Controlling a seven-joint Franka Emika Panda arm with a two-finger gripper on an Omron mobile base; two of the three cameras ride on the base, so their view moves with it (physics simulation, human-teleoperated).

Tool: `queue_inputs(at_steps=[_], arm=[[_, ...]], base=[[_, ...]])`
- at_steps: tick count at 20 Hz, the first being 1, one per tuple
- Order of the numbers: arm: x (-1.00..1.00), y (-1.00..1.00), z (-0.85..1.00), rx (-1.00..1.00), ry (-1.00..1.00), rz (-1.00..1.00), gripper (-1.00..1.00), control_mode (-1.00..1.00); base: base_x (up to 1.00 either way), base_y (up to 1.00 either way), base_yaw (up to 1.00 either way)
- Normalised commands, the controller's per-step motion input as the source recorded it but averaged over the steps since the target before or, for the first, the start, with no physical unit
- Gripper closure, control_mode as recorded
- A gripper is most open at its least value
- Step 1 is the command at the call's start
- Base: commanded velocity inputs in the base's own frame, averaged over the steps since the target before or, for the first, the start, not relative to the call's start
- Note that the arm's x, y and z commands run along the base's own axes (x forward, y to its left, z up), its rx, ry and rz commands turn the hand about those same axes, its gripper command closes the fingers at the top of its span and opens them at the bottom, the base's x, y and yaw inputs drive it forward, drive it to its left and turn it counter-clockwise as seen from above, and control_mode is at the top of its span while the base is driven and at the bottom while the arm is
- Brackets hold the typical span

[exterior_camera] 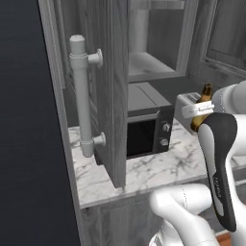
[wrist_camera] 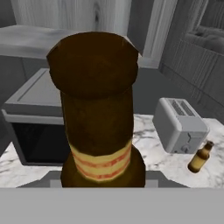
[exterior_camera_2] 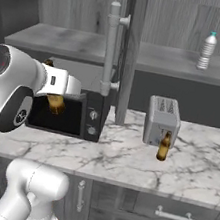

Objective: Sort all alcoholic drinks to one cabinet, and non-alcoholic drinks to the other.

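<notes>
The jaws are closed on a slim amber-brown glass beer bottle (exterior_camera: 203, 108), held up off the counter by the gripper (exterior_camera: 202, 111) at the right of the left base view, just in front of a pale grey toaster (exterior_camera: 185, 106); nearer the camera, a dark grey wood-grain cabinet door (exterior_camera: 111, 86) with a thick pale bar handle (exterior_camera: 82, 96) stands open partly in front of a black microwave (exterior_camera: 146, 129). From the right base view, the held bottle hangs in front of the microwave's window, a second amber bottle stands on the white marbled counter (exterior_camera_2: 124, 160) touching or just beside the toaster, and a clear ribbed plastic water bottle with a teal cap (exterior_camera_2: 206, 50) already stands on the grey shelf of the right-hand cabinet. In the hand view the held bottle looms upright, with the other bottle small beside the toaster. By my reckoning, the water bottle is sorted, both beers remain to be shelved.
</notes>
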Motion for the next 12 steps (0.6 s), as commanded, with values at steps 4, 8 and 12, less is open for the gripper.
queue_inputs(at_steps=[4, 8, 12], arm=[[0.00, 0.00, 0.00, 0.00, 0.00, 0.00, 1.00, 1.00], [0.00, 0.00, 0.00, 0.00, 0.00, 0.00, 1.00, 1.00], [0.00, 0.00, 0.00, 0.00, 0.00, 0.00, 1.00, 1.00]], base=[[0.31, 0.21, -0.02], [0.30, 0.22, -0.02], [0.28, 0.21, -0.02]])
